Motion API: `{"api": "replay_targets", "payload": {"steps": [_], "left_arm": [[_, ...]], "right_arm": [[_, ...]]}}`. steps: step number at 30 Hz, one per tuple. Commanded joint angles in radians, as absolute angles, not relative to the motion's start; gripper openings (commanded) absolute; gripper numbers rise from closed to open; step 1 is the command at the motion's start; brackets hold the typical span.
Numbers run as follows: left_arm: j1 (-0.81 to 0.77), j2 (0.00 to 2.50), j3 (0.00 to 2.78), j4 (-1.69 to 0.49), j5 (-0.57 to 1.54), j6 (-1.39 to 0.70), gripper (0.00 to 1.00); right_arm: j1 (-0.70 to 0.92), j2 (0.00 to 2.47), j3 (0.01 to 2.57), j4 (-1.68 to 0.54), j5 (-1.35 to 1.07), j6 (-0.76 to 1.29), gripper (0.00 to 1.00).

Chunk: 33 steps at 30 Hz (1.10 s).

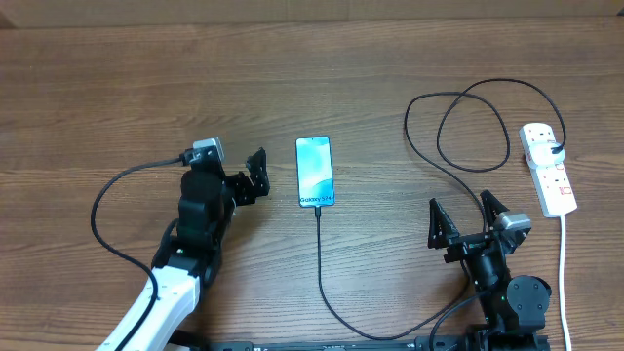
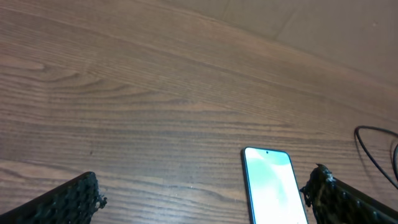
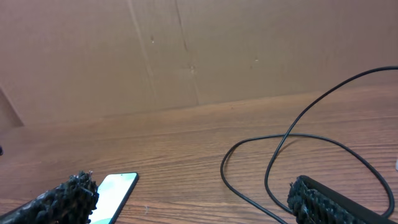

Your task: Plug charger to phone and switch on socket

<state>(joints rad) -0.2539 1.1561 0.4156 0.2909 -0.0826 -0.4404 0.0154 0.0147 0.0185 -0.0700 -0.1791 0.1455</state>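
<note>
phone (image 1: 314, 172) lying flat, screen up; charger (image 1: 319, 249) tip touching its near end. L gripper (image 1: 252, 175) hovering just left of phone, jaws standing wide, empty. R gripper (image 1: 460, 207) hovering right of phone, jaws wide, empty. socket (image 1: 549, 168) lying further right.

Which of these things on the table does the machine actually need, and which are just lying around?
Needed:
phone
charger cable
power strip

Not needed:
only the wooden table and the left arm's own wire
</note>
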Motion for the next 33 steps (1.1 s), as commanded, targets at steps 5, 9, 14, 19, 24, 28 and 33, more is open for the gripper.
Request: {"api": "replay_targets", "payload": {"steps": [5,9,14,19,24,28,33], "left_arm": [[-0.254,1.080,0.349,0.323,-0.086,-0.426,1.00],[-0.254,1.052,0.313,0.356,-0.086,-0.426,1.00],[-0.254,1.030,0.281,0.369,-0.086,-0.426,1.00],[-0.254,1.007,0.241,0.380,-0.086,-0.427,1.00],[-0.254,0.975,0.165,0.445,-0.086,-0.427,1.00],[-0.254,0.941,0.069,0.577,-0.086,-0.427,1.00],[-0.254,0.881,0.005,0.603,-0.113,-0.446,1.00]], "right_arm": [[0.022,0.003,0.008,-0.066,-0.173,0.140,1.00],[0.022,0.003,0.008,-0.066,-0.173,0.140,1.00],[0.022,0.003,0.008,-0.066,-0.173,0.140,1.00],[0.022,0.003,0.008,-0.066,-0.173,0.140,1.00],[0.022,0.003,0.008,-0.066,-0.173,0.140,1.00],[0.022,0.003,0.008,-0.066,-0.173,0.140,1.00],[0.022,0.003,0.008,-0.066,-0.173,0.140,1.00]]}}
